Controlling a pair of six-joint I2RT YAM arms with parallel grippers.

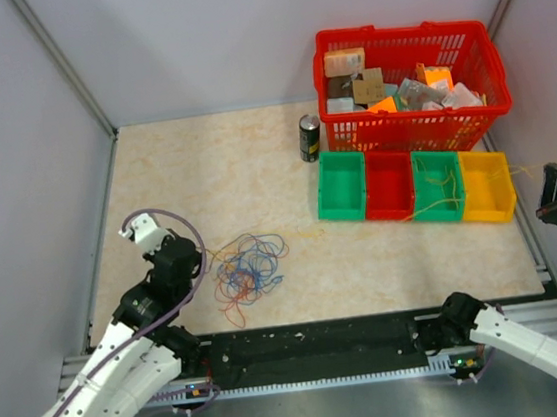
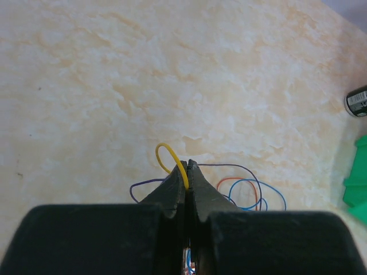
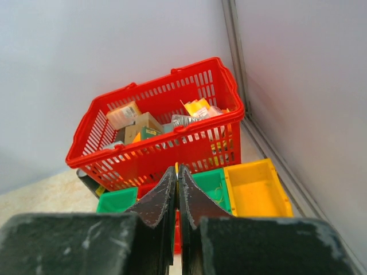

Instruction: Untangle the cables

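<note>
The cables [image 1: 250, 269] lie in a loose tangle of blue, red, orange and purple loops on the table's near left. My left gripper [image 1: 203, 268] sits at the tangle's left edge. In the left wrist view it [image 2: 188, 169] is shut on a yellow cable loop [image 2: 167, 151], with purple [image 2: 241, 167], blue [image 2: 270, 192] and orange [image 2: 230, 180] loops just beyond. My right gripper [image 1: 547, 184] is at the far right, and in its wrist view [image 3: 177, 170] is shut on a thin yellow cable [image 3: 176, 166]. That cable [image 1: 501, 169] stretches left over the bins.
A row of small bins stands at the back right: green [image 1: 344, 201], red [image 1: 391, 202], green [image 1: 419, 187] and yellow [image 1: 490, 207]. A red basket [image 1: 416, 132] of mixed items is behind them. A dark can [image 1: 310, 137] stands to its left. Walls enclose the table.
</note>
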